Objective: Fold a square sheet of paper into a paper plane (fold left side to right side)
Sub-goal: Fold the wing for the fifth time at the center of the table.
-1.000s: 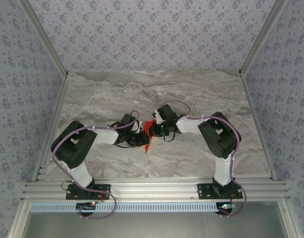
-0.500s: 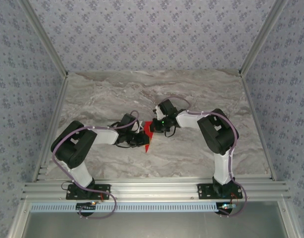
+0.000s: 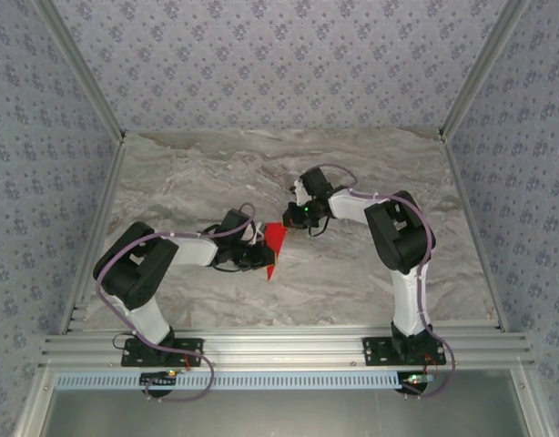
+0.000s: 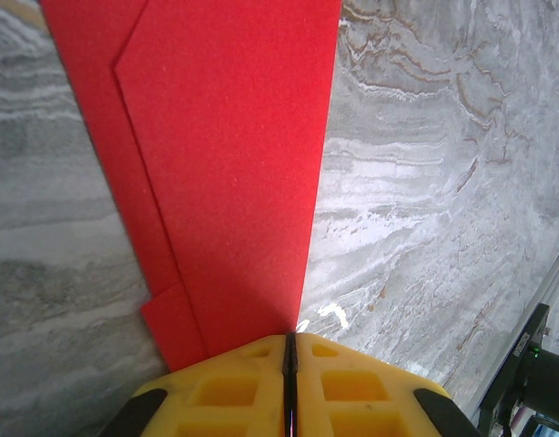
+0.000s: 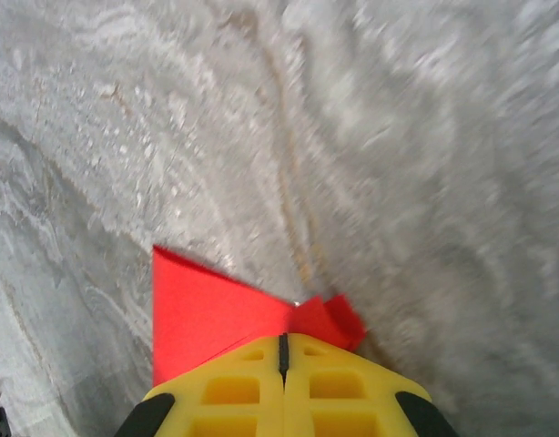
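At the near-left flank of the red sheet (image 3: 274, 246), the left gripper (image 3: 259, 256) is seen clenched. In the left wrist view the yellow fingers (image 4: 352, 387) are pressed together, and a straight edge of the sheet runs away from the seam between them, so the paper is judged to be pinched there.

The sheet itself is found on the marble table (image 3: 370, 282), between the two grippers, already narrowed into layered folds. From above, its long axis is seen to run near to far, with a narrow point at the near end and a broader end farther off.

Just beyond that far end, slightly to the sheet's right, the right gripper (image 3: 293, 221) is closed tight. A small red corner is seen at its fingertips in the right wrist view, but whether that corner is gripped or merely touched cannot be told.

A left-to-right fold is judged to hinge on this long axis. The left side would be carried across it, and that side is reached more readily by the left arm.
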Available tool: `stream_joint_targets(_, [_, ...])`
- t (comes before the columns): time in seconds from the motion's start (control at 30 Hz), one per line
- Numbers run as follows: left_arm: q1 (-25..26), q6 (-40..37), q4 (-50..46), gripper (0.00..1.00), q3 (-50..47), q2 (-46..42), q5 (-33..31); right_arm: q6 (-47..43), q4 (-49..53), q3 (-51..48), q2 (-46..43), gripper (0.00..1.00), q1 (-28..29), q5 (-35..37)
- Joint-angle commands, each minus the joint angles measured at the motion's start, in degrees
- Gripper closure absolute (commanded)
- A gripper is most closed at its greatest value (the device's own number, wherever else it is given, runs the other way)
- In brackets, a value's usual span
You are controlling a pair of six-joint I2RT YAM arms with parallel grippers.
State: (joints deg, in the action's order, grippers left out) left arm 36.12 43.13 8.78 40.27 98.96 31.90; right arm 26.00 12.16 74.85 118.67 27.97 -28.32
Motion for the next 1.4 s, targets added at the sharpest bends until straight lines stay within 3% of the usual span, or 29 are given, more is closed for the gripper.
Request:
stream_joint_targets(0.0, [0.7, -0.7, -5.9, 0.91, -2.8, 2.6, -3.5, -2.8, 2.7, 2.9, 3.4, 0.98, -2.4, 5.1])
stream_joint_targets(0.2, [0.8, -0.4, -5.8, 0.91, -3.0, 2.3, -3.5, -3.3, 3.8, 5.2, 3.9, 0.98, -4.3, 4.8])
stream_joint_targets(0.43, [0.7, 0.0, -5.4, 0.9, -2.8, 1.2, -3.6, -4.5, 6.1, 5.9, -2.6, 0.98, -5.3, 4.9])
stream_joint_targets(0.73, [0.7, 0.2, -5.5, 0.9, -2.4, 0.1, -4.2, 1.4, -3.0, -9.3, -14.2, 0.98, 3.0, 0.4])
stream_joint_targets(1.03, [0.7, 0.1, -5.8, 0.89, -2.4, -1.4, -4.2, 4.7, -5.4, -7.8, -6.2, 0.98, 6.8, -0.8])
stream_joint_targets(1.37, [0.7, 0.1, -6.1, 0.84, -2.0, -8.2, -2.6, 3.3, 3.2, -4.4, -1.0, 0.98, 6.6, 3.1])
